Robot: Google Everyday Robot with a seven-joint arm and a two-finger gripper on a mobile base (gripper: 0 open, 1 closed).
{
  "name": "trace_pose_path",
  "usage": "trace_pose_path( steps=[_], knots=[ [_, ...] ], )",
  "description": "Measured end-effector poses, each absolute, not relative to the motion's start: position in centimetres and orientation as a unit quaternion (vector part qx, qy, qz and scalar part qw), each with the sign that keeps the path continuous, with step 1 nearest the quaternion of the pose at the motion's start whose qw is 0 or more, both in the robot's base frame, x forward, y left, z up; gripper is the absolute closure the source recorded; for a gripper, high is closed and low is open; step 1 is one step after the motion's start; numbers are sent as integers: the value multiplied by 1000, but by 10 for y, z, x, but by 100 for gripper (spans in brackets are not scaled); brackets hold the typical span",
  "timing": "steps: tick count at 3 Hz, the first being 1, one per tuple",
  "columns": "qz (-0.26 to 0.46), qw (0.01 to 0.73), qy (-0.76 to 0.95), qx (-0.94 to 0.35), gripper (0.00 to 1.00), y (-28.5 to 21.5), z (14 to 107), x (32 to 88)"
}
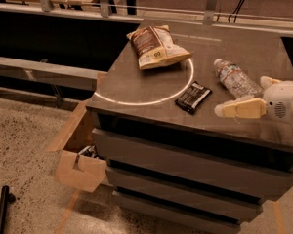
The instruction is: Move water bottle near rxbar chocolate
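On the right half of the bench (132,84), toward its front edge, the water bottle (234,78) lies on its side: clear ribbed plastic, a white cap pointing to the back left, a thin label band near the neck. Just left of it lies the rxbar chocolate (193,96), a flat black rectangular wrapper with pale lettering, close to the bottle but apart from it. A puffy brown-and-cream chip bag (156,47) rests near the back left corner.

A smooth, dark brown top carries a thin pale ring (136,103) that curves past the bar and under the bag. Flat drawer fronts (185,167) are stacked below it. Speckled flooring (24,145) surrounds the unit, and an open cardboard box (80,167) stands at its left side.

At the right edge, the tool (241,96) reaches in, with cream plastic fingers (239,108) on a white rounded body. Its fingers stand apart, holding nothing, and the bottle's base end lies between them; contact cannot be told.
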State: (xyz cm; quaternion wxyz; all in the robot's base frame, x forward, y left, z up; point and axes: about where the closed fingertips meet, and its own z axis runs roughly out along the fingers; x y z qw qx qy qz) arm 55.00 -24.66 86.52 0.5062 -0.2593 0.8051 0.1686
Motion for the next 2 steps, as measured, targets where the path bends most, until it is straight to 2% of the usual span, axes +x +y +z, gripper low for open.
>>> trace_pose_path(
  steps=[2],
  knots=[
    [145,517,807,-246,0,-263,870,556]
  ],
)
